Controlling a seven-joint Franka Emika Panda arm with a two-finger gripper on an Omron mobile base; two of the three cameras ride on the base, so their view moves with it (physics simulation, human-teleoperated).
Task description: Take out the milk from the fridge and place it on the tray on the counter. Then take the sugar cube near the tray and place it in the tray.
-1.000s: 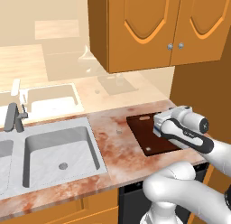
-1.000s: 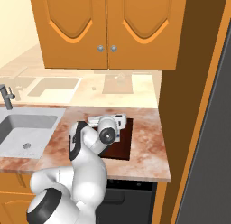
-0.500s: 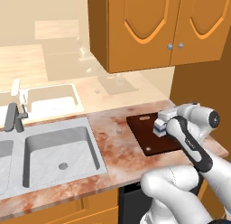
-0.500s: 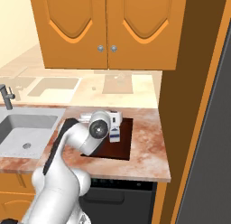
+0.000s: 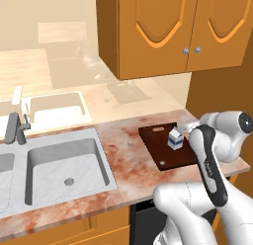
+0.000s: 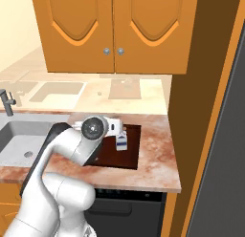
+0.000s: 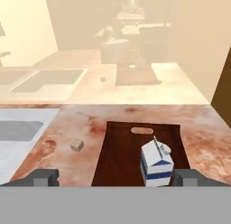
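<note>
One small white gable-top milk carton with a blue band (image 7: 157, 164) stands upright on the flat dark brown rectangular tray (image 7: 122, 155), toward the tray's right half as the hand camera sees it. From the left base camera the carton (image 5: 174, 139) sits on the tray (image 5: 160, 147) just in front of the white arm; from the right base camera the carton (image 6: 121, 141) stands on the tray (image 6: 131, 147) right beside the arm's wrist.

Two dark finger tips sit wide apart at the bottom of the hand view, nothing between them, and the gripper (image 7: 116, 177) hangs just short of the carton without touching it. Jaws spread, holding nothing.

Tiny whitish-beige sugar cube (image 7: 77, 145) lies on the reddish-beige mottled stone counter (image 7: 72, 123), off the tray, near its left edge in the hand view, between the tray and the sink. In the left base view the cube (image 5: 130, 143) is a small speck on the counter (image 5: 118, 140) just left of the tray. Tray has a pale slot near its far edge in the hand view.

Inset pale grey stone double sink (image 5: 62, 162) sits left of the cube with a grey faucet (image 5: 15, 128) behind it. Orange wooden wall cabinets with small round knobs (image 6: 115, 30) hang over the counter (image 6: 153, 140). Dark grey tall panel (image 6: 220, 150) runs down the right of the right base view.
</note>
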